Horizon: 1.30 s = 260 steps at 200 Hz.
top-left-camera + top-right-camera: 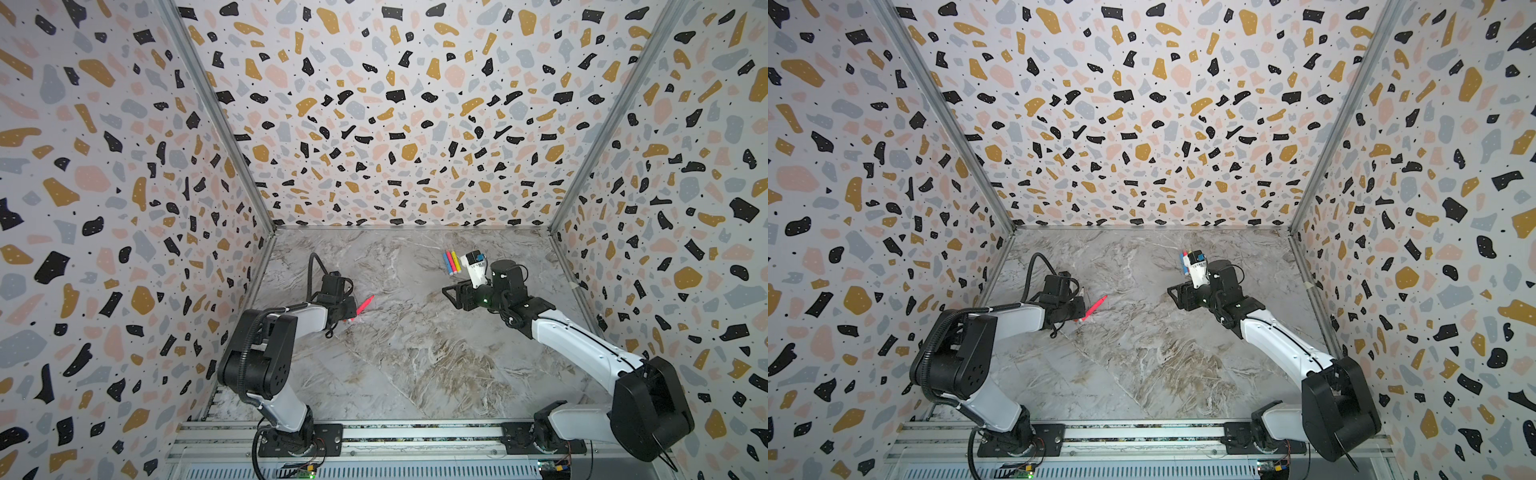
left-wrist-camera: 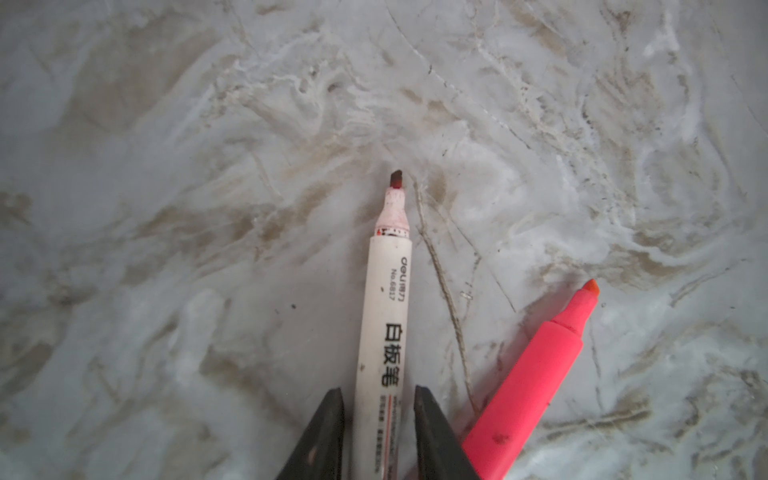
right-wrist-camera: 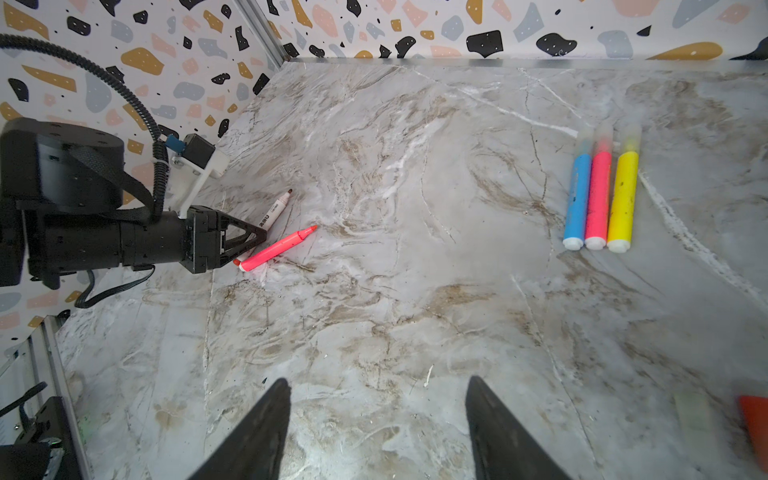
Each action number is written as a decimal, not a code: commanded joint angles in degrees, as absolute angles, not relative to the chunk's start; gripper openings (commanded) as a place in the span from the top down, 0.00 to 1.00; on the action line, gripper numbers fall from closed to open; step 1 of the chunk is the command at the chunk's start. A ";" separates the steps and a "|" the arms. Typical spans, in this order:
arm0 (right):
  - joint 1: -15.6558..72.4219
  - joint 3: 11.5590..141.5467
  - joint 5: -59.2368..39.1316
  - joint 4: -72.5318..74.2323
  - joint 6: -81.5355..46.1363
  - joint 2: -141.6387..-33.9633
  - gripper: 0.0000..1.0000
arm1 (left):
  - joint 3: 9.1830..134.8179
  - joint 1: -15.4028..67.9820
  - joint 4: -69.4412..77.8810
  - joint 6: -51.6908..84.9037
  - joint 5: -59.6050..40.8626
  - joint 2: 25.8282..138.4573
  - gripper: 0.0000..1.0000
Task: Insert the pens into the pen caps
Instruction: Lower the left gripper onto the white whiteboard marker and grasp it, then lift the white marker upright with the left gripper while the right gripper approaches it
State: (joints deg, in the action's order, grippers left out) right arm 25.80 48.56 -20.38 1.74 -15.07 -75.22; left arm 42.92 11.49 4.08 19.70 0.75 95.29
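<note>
— While the left gripper (image 1: pixel 351 311) sits low at mid-left in a top view, what worries you?
— Left wrist view: jaws straddle the white pen (image 2: pixel 384 324), centre-bottom; pinched or not, I cannot tell. Gripped so far back, its tip may swing, or nudge the pink pen (image 2: pixel 536 374) beside it.
— And the right wrist view?
— Right gripper (image 3: pixel 378 380) hovers gaping, empty, arm outstretched; red cap (image 3: pixel 754 424) at lower-right edge.

Even diffuse light, faint shadows, wide-angle edge distortion
</note>
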 commanded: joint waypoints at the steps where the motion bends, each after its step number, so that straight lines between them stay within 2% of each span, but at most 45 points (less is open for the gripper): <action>1: 25.41 48.59 -20.65 1.94 -15.71 -72.97 0.33 | 43.42 11.68 2.61 18.59 1.37 96.43 0.75; 31: 25.37 48.82 -20.65 1.85 -16.23 -72.77 0.33 | 43.42 11.72 3.10 17.82 -2.11 95.81 0.86; 80: 24.94 47.01 -25.40 3.55 -17.54 -70.09 0.33 | 43.05 13.00 3.79 18.96 -4.53 84.64 0.93; 130: 24.96 43.75 -37.79 10.72 -21.12 -67.19 0.33 | 37.84 17.82 10.88 20.33 -12.46 69.10 0.93; 165: 25.69 39.63 -47.33 23.95 -29.31 -68.89 0.32 | 28.98 27.11 24.86 23.97 -17.44 60.01 0.92; 191: 28.11 39.32 -48.69 28.75 -31.73 -71.05 0.32 | 24.87 34.54 31.88 26.89 -14.96 57.40 0.92; 260: 33.14 41.65 -47.55 32.61 -33.15 -75.96 0.32 | 23.51 42.11 38.35 29.97 -13.28 58.71 0.93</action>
State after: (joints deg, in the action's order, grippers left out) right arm 31.88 39.09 -46.81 28.51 -31.64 -75.55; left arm 23.31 40.49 32.23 28.86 -14.28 58.30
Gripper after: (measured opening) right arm 0.679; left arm 0.141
